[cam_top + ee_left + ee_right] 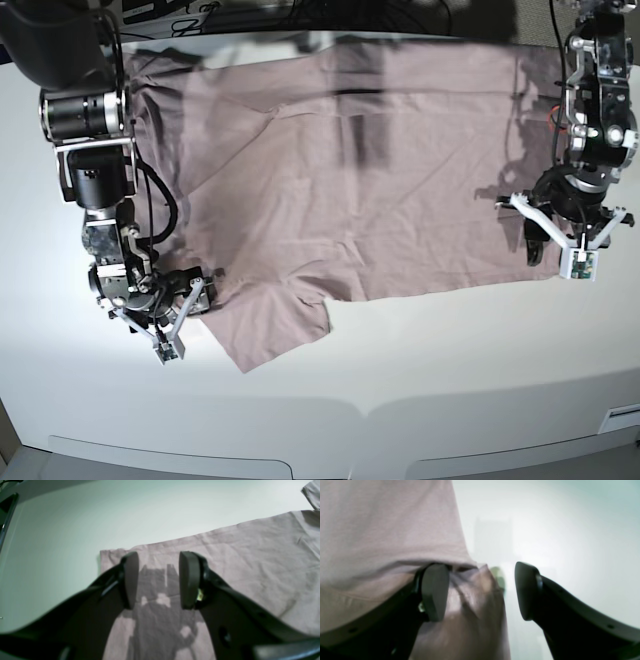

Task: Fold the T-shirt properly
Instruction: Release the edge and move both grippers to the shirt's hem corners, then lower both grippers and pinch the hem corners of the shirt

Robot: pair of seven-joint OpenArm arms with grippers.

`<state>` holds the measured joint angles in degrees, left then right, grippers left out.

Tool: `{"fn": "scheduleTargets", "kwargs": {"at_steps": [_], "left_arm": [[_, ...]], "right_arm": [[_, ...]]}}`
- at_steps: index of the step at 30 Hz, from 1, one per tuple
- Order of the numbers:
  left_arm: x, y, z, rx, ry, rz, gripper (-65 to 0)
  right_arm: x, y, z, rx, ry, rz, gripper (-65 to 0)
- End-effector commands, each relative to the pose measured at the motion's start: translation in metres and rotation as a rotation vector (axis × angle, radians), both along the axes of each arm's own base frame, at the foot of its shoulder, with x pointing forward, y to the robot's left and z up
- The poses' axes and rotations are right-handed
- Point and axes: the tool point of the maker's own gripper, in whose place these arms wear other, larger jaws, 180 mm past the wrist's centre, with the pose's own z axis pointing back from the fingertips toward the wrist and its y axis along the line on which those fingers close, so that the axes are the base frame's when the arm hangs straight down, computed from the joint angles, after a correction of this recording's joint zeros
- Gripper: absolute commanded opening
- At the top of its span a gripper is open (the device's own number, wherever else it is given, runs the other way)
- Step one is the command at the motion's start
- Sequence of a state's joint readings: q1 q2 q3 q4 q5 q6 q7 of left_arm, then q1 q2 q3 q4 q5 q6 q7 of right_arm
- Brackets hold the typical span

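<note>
Both fingers apart: left fingers (131, 580) over T-shirt (250, 567) corner; right fingers (435, 592) straddle sleeve edge.

One T-shirt (360, 170) lies spread on one white table (420, 400), with one sleeve (270, 325) showing at the near left. Two arms stand over it: one at the left (95, 150), one at the right (598, 100). Each carries one gripper, so two grippers: the right gripper (185, 300) at the scene's left, the left gripper (565, 235) at the scene's right. Each gripper has two fingers, four in all.
</note>
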<state>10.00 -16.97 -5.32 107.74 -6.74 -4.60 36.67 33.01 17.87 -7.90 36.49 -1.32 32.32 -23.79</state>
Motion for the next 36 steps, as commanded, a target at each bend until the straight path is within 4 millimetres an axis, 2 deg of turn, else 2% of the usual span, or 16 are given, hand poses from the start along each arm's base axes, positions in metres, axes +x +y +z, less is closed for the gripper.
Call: {"fn": "scheduleTargets", "kwargs": {"at_steps": [1,4,11,17,18,22,24,28,32,36], "left_arm": [[0.006,0.003,0.014,0.010,-0.047,0.000,-38.8],[0.006,0.003,0.014,0.010,-0.047,0.000,-38.8],[0.009,0.010,0.018,0.084,-0.080,0.004,-38.8],[0.008,0.016,0.004,0.095,-0.047,0.015,-38.8],[0.008,0.016,0.002,0.095,-0.040,0.017,-38.8],[0.008,0.016,0.003,0.095,-0.041,0.017,-38.8],[0.008,0.016,0.003,0.095,-0.041,0.017,-38.8],[0.008,0.016,0.003,0.095,-0.042,0.017,-38.8],[0.008,0.017,0.002,0.096,-0.041,0.017,-38.8],[0.008,0.016,0.003,0.095,-0.042,0.017,-38.8]], "right_arm": [[-0.008,-0.008,-0.004,-0.046,0.064,0.005,-24.4],[-0.017,-0.014,-0.009,-0.071,0.124,-0.007,-32.3],[-0.021,-0.020,-0.010,-0.087,0.144,-0.014,-65.0],[-0.021,-0.032,-0.007,-0.106,0.138,-0.043,-65.0],[-0.020,-0.035,-0.006,-0.110,0.135,-0.045,-63.4],[-0.017,-0.045,0.002,-0.123,0.116,-0.052,-41.0],[-0.015,-0.047,0.006,-0.097,0.102,-0.068,-35.4],[-0.007,-0.051,0.018,-0.050,0.049,-0.088,-35.0],[-0.004,-0.056,0.029,-0.078,0.050,-0.084,-35.0],[0.006,-0.041,0.051,-0.045,0.016,-0.069,-35.0]]}}
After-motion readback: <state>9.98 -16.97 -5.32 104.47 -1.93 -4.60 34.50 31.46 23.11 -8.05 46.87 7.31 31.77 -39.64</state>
